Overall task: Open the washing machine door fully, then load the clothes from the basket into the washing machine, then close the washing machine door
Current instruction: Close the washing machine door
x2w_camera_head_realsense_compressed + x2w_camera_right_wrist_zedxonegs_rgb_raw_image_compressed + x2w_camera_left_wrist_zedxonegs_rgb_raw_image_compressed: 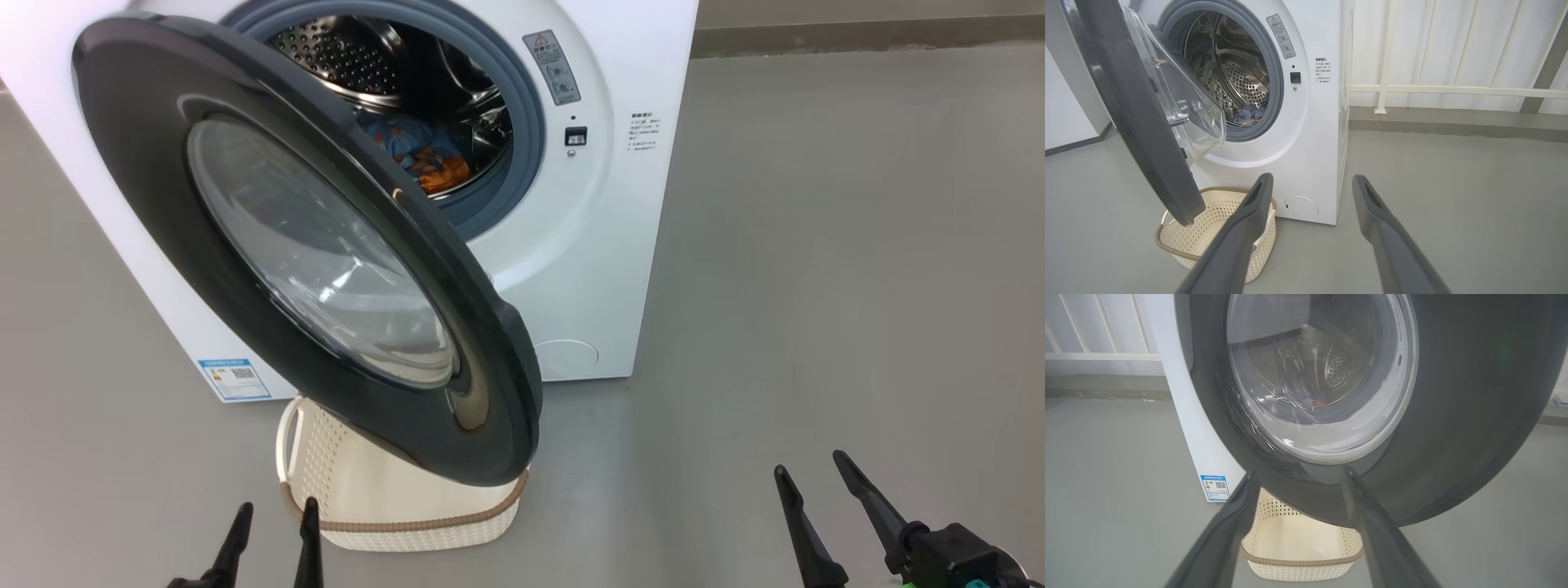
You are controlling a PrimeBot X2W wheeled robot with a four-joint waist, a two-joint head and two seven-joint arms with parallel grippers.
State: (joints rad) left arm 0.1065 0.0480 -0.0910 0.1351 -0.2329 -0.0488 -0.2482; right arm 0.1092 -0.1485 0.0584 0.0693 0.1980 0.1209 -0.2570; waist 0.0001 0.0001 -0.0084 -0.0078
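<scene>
I judge the loading done and the closing step in hand. The soft light blue and orange clothes (424, 159) lie in the steel drum of the big white front-loading washing machine (588, 245). The small cream-white perforated plastic basket (408, 506), on the floor under the door, looks empty. The large round black-rimmed glass washing machine door (318, 253) stands half open. My left jaws and right jaws hang spread wide, holding nothing, apart from it. Next I should push the door's outer face until it latches. Count: one machine, one door, one basket, one heap of clothes, pieces uncountable.
</scene>
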